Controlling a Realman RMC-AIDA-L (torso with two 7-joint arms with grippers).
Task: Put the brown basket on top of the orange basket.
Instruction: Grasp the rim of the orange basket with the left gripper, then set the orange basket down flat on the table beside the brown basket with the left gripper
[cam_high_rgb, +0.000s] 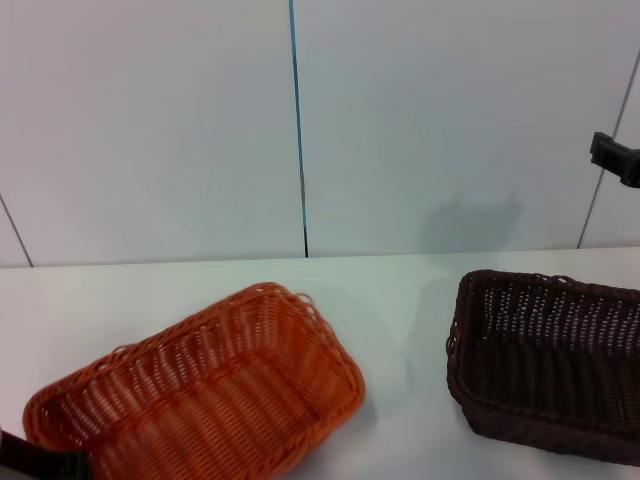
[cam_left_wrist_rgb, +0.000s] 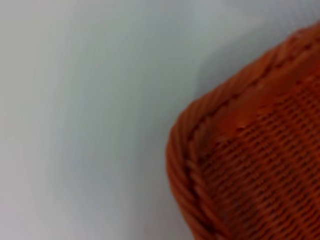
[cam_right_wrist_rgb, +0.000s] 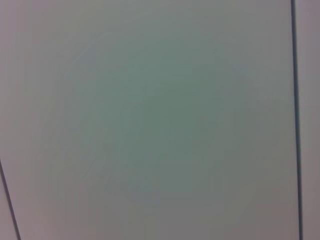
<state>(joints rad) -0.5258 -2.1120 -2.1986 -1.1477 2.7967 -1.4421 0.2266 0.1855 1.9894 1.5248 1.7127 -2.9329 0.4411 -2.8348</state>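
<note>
Brown basket (cam_high_rgb: 545, 365), bench (cam_high_rgb: 400, 290): light, stiff wicker (likely); grip braided rim. Orange basket (cam_high_rgb: 200, 400) apart. Pincer states: cannot tell.

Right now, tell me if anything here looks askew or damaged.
Nothing looks damaged. The orange basket sits skewed at an angle on the table, apart from the brown basket. Both stand upright and empty.

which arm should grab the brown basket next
Probably the right. The brown basket sits on the robot's right, with the right gripper raised above it. The left gripper is low by the orange basket, farther away.
</note>
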